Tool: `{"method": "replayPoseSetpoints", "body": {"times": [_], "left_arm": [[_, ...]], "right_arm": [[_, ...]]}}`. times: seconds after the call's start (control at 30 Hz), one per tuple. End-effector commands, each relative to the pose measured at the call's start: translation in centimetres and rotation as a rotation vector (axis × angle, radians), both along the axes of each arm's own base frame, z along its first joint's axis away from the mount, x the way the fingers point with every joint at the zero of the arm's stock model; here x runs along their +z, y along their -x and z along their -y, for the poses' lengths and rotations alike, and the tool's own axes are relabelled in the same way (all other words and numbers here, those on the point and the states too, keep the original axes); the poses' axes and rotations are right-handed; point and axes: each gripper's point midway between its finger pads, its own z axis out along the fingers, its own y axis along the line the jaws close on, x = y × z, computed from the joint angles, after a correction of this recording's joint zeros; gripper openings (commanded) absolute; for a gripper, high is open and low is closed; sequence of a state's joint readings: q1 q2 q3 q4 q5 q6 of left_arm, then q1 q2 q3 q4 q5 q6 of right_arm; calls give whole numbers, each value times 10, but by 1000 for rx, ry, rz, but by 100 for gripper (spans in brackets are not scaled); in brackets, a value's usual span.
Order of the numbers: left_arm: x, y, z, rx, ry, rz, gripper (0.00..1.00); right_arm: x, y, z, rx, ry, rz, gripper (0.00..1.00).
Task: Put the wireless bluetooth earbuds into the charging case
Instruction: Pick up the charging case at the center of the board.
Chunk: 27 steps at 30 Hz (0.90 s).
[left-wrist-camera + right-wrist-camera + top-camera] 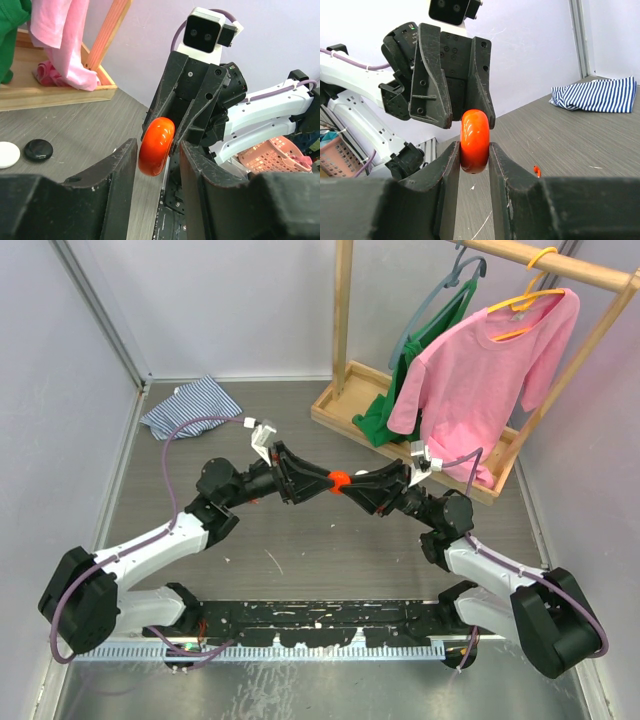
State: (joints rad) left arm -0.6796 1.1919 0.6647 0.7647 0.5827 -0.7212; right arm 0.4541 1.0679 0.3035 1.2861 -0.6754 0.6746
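Note:
A glossy red-orange round charging case (340,480) hangs in mid-air between both grippers, above the middle of the table. My right gripper (474,150) is shut on the case (474,141), its pads pressed on both flat sides. My left gripper (156,150) faces it with its jaws open around the same case (156,152), with small gaps on each side. One tiny red-orange earbud (537,171) lies on the table in the right wrist view. The black and white earbuds are not in view.
A white puck (7,154) and a black puck (38,149) lie on the table near the wooden clothes rack (420,435), which holds a pink shirt (480,370). A striped cloth (190,405) lies at the back left. A pink basket (270,155) sits beyond the table.

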Motion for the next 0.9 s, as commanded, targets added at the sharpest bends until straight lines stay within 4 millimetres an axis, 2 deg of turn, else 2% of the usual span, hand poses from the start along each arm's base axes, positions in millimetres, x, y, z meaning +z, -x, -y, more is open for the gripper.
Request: {"method": "replayPoseSetpoints", "body": {"times": [0.0,0.27,0.43,0.57,0.87], "left_arm": [[24,8,-2,-34,62,76,39],[25,14,1,-87,51,92,30],[22,17,2,-105,2,117,22],[22,20,-2,-99,-77,173,16],[12,29,-14,-115,-244,243,14]], "right_arm": [[17,9,1,25,-38,75,5],[15,11,-3,60,-26,76,5],[13,15,-6,95,2,84,10],[8,17,-11,128,55,93,18],[-2,25,-18,217,160,124,37]]}}
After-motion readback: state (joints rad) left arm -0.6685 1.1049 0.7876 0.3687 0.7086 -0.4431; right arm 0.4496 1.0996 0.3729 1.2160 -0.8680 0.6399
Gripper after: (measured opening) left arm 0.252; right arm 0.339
